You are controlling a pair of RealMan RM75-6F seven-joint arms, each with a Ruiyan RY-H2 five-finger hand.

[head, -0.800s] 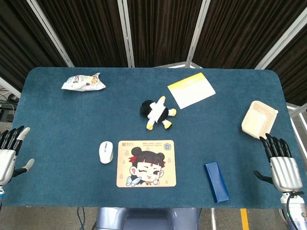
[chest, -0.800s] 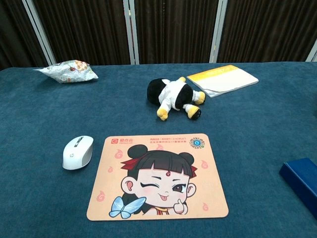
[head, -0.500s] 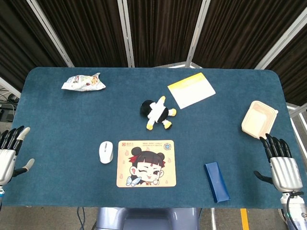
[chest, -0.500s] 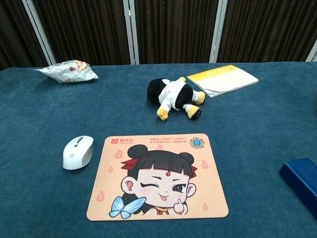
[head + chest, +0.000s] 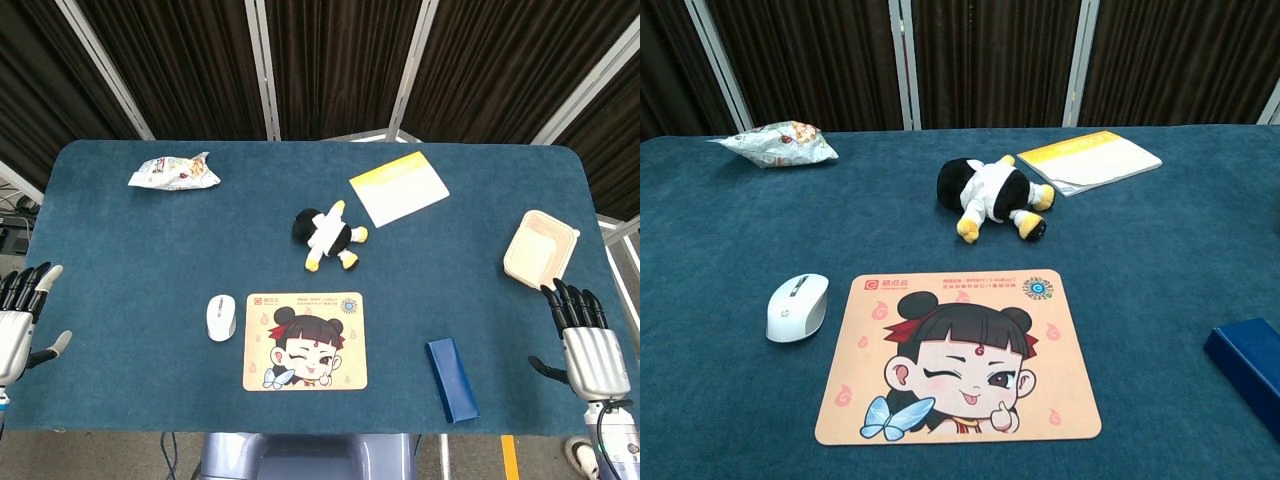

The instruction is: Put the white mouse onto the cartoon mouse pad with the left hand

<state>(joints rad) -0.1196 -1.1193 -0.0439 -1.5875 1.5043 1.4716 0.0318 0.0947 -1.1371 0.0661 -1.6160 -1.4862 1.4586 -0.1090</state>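
Nothing has changed over the last moments: both hands sit where they were, task not started. White mouse (image 5: 221,317) lies on the surface just beside the left edge of the cartoon mouse pad (image 5: 305,341), near the front edge, not on it. Left hand (image 5: 18,318) hangs at the front-left corner, over the surface edge, fingers spread, holding nothing, well apart from the mouse. Right hand (image 5: 583,340) at the front-right corner, fingers also spread and empty. Plush toy (image 5: 328,236), snack bag (image 5: 173,172), notepad (image 5: 399,188), food box (image 5: 539,248) and blue case (image 5: 451,378) untouched. Next is probably a left-hand reach to the mouse.
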